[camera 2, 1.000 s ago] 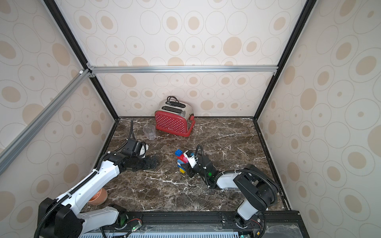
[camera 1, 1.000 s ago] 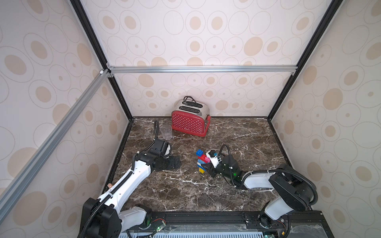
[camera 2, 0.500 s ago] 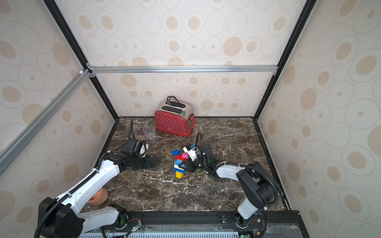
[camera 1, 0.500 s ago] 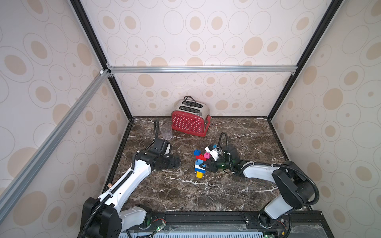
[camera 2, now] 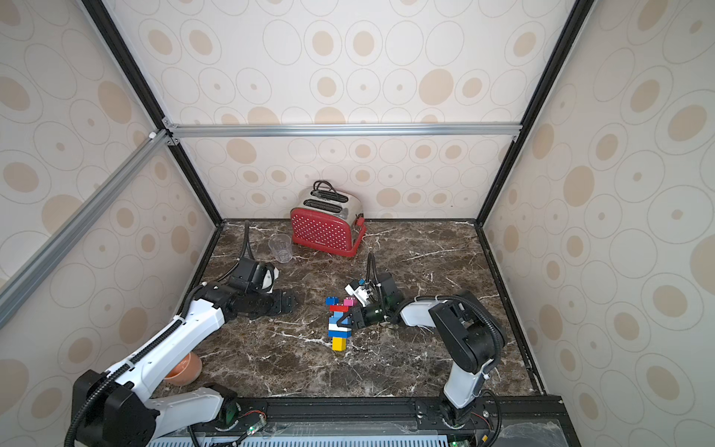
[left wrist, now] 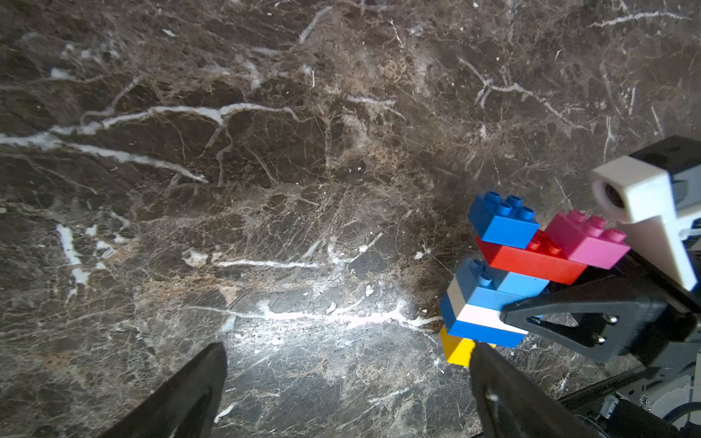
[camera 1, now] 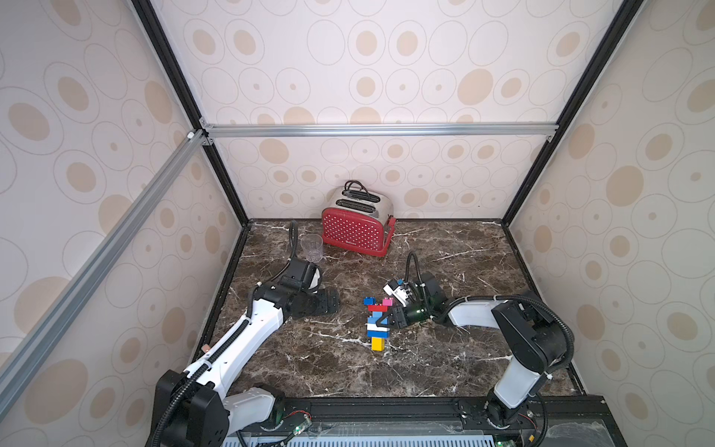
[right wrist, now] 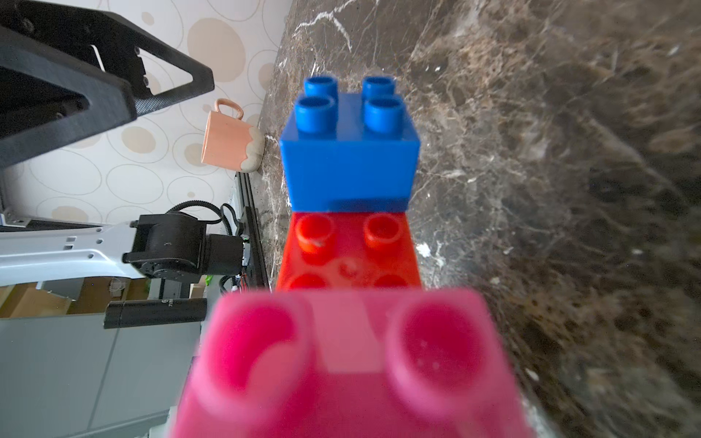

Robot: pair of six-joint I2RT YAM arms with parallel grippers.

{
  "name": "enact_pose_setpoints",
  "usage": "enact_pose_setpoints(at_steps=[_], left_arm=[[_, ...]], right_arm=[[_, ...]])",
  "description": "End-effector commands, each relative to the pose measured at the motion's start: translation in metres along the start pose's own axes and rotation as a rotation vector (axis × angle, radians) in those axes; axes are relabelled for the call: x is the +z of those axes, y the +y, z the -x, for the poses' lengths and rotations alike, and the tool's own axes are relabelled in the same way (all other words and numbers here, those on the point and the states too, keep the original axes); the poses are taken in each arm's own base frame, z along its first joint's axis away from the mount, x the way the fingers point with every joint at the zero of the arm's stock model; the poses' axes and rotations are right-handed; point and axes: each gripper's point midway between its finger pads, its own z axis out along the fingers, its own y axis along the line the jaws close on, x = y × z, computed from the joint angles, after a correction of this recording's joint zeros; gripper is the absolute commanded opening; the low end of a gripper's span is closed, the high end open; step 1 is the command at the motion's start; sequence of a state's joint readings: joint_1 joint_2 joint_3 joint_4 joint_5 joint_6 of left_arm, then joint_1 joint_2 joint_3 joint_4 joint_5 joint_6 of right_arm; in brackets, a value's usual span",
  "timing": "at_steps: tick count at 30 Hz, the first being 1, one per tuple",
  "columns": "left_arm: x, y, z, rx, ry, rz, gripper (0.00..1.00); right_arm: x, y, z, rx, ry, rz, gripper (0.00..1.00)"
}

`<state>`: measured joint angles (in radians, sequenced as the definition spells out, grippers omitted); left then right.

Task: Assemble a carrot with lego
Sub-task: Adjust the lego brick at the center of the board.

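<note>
- The carrot (camera 1: 377, 323) is in the middle of the marble table (camera 1: 445, 360), its long axis running near to far.
- Its yellow tip (camera 1: 377, 343) points to the near side. The wide end points to the far side, toward the toaster.
- From the tip toward the far end the layers run yellow, blue, white, blue, then a red layer (camera 1: 378, 308).
- 2 small bricks sit side by side on the red layer: a small blue brick (camera 1: 369, 300) on the left and a pink brick (camera 1: 387, 301) on the right.
- The right gripper (camera 1: 384, 320) reaches in from the right and is clamped on the carrot. Its black fingers (left wrist: 576, 314) are pressed against the blue and white middle layers.
- The carrot is low over the marble, and it may rest on it, but the pictures do not settle whether it touches.
- In the right wrist view the stud tops of the pink, red and blue bricks face the camera, and the pink one is blurred from closeness.
- The left gripper (camera 1: 329, 302) is well above the table, left of the carrot and apart from it. Its 2 fingers (left wrist: 182, 394) are spread wide and hold nothing, with bare marble between them.
- A red toaster (camera 1: 356, 228) stands at the far wall, and a clear cup (camera 1: 312, 247) stands just left of it.
- A peach mug (right wrist: 227, 140) sits at the left edge of the table on the near side, partly hidden by the left arm in a top view (camera 2: 183, 367).
</note>
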<state>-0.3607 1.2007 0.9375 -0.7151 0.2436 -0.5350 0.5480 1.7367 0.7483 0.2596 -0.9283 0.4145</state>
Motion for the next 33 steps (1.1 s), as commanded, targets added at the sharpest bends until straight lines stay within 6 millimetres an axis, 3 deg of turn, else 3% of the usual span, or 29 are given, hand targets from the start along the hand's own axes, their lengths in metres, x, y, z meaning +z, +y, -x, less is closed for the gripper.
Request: enact_pose_setpoints(at_steps=[1,33], left_arm=[[-0.008,-0.004,0.01,0.001,-0.026,-0.009,0.99],[-0.013,-0.002,0.008,0.002,-0.032,0.0,0.99]], right_arm=[[0.0,0.004,0.0,0.057,0.027,0.046,0.21],[0.012,-0.018,-0.023,0.248,0.148,0.052,0.21]])
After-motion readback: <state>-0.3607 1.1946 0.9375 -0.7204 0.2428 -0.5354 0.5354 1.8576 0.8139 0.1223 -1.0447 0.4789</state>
